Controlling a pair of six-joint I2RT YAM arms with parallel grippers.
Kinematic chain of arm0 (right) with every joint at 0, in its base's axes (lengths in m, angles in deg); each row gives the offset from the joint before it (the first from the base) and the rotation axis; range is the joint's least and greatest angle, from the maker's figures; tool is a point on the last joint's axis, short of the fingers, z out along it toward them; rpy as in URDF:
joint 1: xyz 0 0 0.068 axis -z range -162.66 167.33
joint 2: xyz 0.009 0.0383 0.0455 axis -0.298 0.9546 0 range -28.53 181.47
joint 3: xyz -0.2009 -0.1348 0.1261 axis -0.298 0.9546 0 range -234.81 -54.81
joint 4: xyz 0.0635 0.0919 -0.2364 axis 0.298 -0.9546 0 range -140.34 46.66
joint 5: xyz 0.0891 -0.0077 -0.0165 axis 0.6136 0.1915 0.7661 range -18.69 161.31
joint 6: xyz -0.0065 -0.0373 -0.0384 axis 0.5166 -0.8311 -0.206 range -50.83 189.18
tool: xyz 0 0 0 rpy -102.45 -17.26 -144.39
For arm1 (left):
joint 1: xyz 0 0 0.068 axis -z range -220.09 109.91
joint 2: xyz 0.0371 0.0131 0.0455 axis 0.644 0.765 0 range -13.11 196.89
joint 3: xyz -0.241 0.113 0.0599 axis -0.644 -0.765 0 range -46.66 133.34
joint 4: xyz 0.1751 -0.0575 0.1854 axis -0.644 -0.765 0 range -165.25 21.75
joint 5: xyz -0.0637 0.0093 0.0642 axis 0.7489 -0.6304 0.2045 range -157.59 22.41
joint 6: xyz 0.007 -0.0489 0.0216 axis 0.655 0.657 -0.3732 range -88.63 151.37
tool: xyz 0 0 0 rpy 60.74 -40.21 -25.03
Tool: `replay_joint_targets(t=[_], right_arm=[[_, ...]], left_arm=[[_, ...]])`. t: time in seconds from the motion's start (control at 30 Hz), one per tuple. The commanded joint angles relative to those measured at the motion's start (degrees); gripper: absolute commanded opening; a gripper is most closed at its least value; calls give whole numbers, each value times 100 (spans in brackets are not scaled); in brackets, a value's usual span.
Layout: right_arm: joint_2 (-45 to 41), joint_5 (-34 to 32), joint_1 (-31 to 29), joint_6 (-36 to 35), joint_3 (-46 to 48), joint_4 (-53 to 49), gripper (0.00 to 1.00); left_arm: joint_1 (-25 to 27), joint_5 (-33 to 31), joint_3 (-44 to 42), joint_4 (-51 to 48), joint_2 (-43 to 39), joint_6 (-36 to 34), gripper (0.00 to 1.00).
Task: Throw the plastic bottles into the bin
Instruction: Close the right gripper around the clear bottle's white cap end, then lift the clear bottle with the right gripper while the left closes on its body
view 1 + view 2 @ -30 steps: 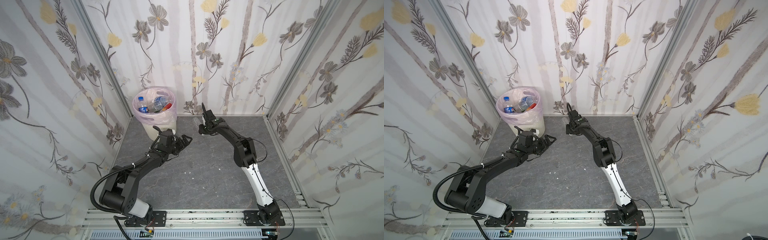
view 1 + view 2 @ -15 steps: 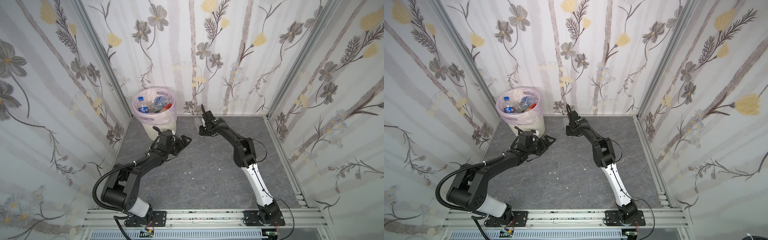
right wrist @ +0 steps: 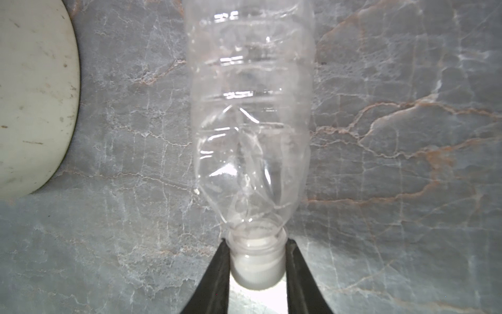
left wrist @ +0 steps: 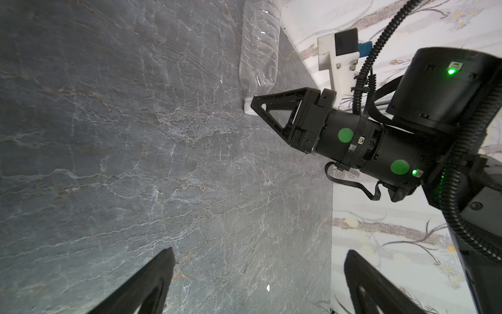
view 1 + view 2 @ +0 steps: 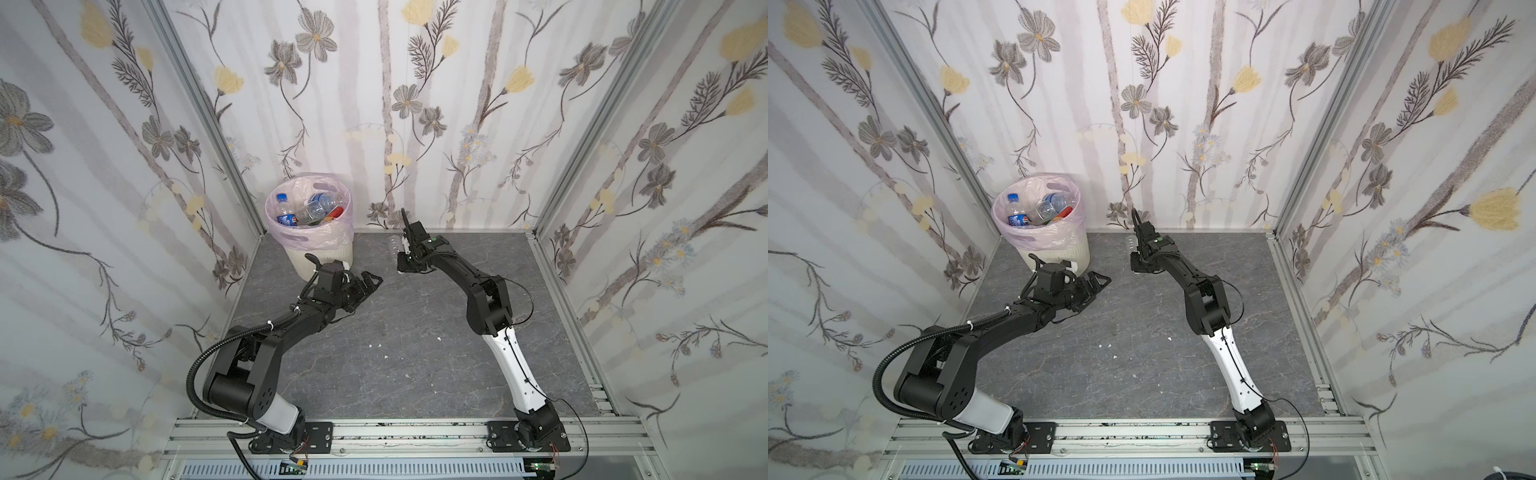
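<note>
My right pincer (image 3: 257,243) is pinching the clear bottle (image 3: 252,122) by its white cap (image 3: 256,269), near the bench's (image 5: 415,365) back edge. My left pincer (image 5: 368,282) hangs spread and empty in front of the bin (image 5: 328,255), which stands in the back left corner holding other bottles (image 5: 311,210)

No legible text or signs.

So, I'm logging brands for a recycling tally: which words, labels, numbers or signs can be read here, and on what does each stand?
No text can be read in any view.
bottles in the bin: blue labels, print too small to read.
clear bottle between the fingers of the right gripper: no label, plain white cap.
</note>
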Motion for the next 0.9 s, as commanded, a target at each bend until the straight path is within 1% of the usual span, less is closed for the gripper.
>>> replay_joint_targets(t=[0.0,0.2,0.5,0.57,0.63,0.73,0.77,0.8,0.87], right_arm=[[-255,142,-39,-56,281,-226,22],[-1080,222,-132,-73,1595,213,22],[-2887,296,-528,173,4735,1461,23],[-3217,314,-630,247,5245,1673,25],[-3523,344,-741,337,5680,1828,29],[-3911,300,-859,391,6068,2002,36],[-4007,259,-872,416,6135,2045,39],[-4080,236,-874,441,6166,2057,44],[-4191,221,-874,444,6151,2055,47]], left_arm=[[-9,35,-18,180,11,70,100],[-13,23,-10,189,19,124,100],[13,-38,-100,189,-137,184,100],[30,-30,-144,189,-169,222,100],[40,6,-187,192,-183,280,100],[75,23,-254,189,-223,336,100],[97,21,-268,189,-231,343,100],[97,25,-293,183,-232,348,100],[112,36,-329,189,-219,383,100]])
